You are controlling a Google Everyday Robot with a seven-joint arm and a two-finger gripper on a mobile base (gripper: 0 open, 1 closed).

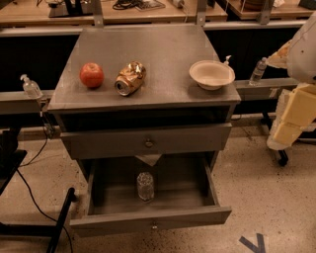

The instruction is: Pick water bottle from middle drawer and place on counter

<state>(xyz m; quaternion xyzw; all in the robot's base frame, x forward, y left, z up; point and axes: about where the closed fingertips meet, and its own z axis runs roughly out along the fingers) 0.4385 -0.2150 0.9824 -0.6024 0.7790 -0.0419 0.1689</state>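
Grey metal worktop (163, 47) of a drawer cabinet. On the worktop: a red apple (92, 74) at left, a crushed can (130, 78) lying beside it, and a white bowl (212, 74) at right. Below the worktop, the middle drawer (148, 220) is pulled fully out. The water bottle (145, 186) is near its centre, with something white just behind it. The upper drawer (187, 139) overhangs the back of the open one. Right of the worktop and well apart from it, the gripper (286, 131) hangs by the cabinet's side; it is open. A speckled floor (256, 188) lies below the worktop, and wooden tables (163, 15) stand behind it.
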